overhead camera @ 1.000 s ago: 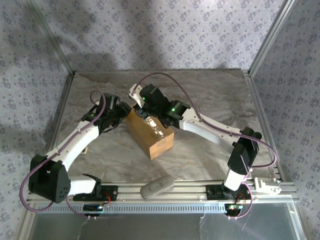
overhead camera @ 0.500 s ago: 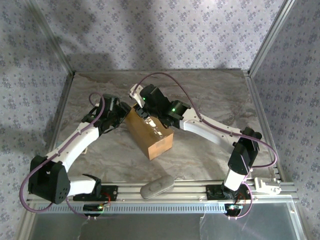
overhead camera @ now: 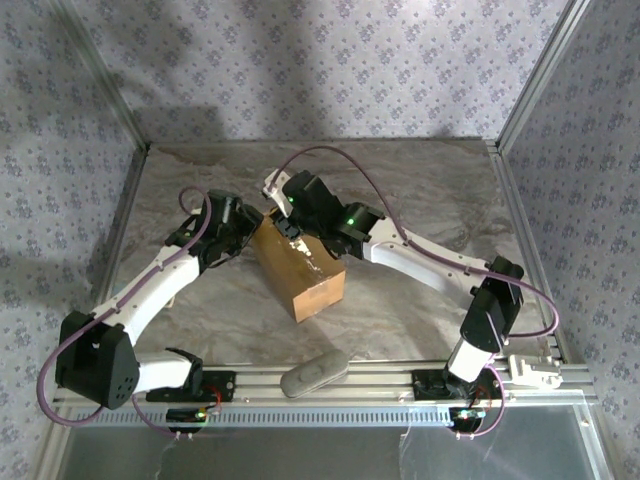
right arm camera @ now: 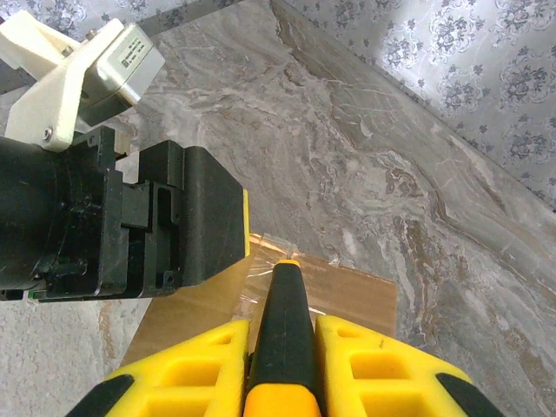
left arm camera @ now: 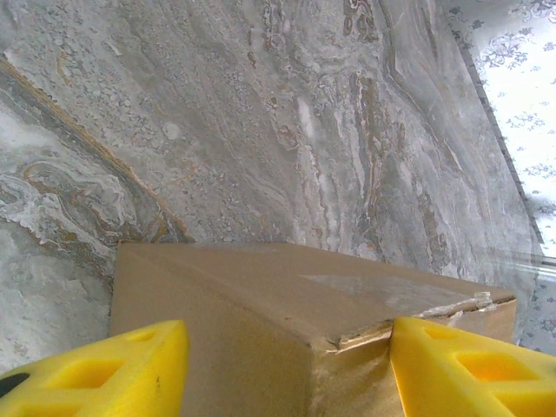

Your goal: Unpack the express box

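The right gripper (right arm camera: 282, 337) has its yellow fingers (right arm camera: 200, 365) pressed together on a black-and-orange cutter (right arm camera: 285, 291), whose tip meets the shiny taped seam of the express box (overhead camera: 305, 270). Just beyond the tip, the black wrist block (right arm camera: 187, 217) of the left arm crowds the carton's far end. The left gripper (left arm camera: 287, 365) stands spread wide astride a taped corner of the plain brown corrugated box; whether its foam-like fingers (left arm camera: 113, 369) squeeze it cannot be told. Both arms reach inward, elbows bent, meeting over the carton at mid-table. The tabletop (overhead camera: 420, 190) is grey veined marble; a grey oblong object (overhead camera: 314, 372) lies on the near rail.
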You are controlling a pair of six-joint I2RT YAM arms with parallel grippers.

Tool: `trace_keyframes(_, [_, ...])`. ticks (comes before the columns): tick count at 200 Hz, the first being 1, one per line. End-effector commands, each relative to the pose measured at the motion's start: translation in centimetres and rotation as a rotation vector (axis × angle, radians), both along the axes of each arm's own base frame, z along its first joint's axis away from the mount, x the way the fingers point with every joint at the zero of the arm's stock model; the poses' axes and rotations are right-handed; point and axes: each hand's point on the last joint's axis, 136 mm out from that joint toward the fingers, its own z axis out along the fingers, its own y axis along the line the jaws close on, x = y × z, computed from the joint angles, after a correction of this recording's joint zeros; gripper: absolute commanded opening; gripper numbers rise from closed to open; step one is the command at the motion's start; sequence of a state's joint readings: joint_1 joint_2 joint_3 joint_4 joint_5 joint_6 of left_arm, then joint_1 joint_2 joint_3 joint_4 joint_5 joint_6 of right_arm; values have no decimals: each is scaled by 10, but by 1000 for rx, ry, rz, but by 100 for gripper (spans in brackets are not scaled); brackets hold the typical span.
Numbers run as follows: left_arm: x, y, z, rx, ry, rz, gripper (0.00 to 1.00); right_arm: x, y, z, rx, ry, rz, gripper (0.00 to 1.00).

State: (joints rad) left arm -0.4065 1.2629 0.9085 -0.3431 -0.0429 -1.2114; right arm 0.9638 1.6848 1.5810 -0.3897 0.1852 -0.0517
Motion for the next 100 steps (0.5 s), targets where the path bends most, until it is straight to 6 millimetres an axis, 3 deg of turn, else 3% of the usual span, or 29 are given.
trace_keyframes(1, [-19, 19, -34, 88, 126, 53, 62, -28, -11, -20, -72, 93, 30, 0])
trace_keyframes(64, [-21, 19, -34, 99, 127, 61, 62, -30, -13, -18, -51, 104, 11, 0])
trace_keyframes(100, [-14, 13, -11, 92, 37, 18, 66, -24, -15, -24, -70, 115, -26, 0])
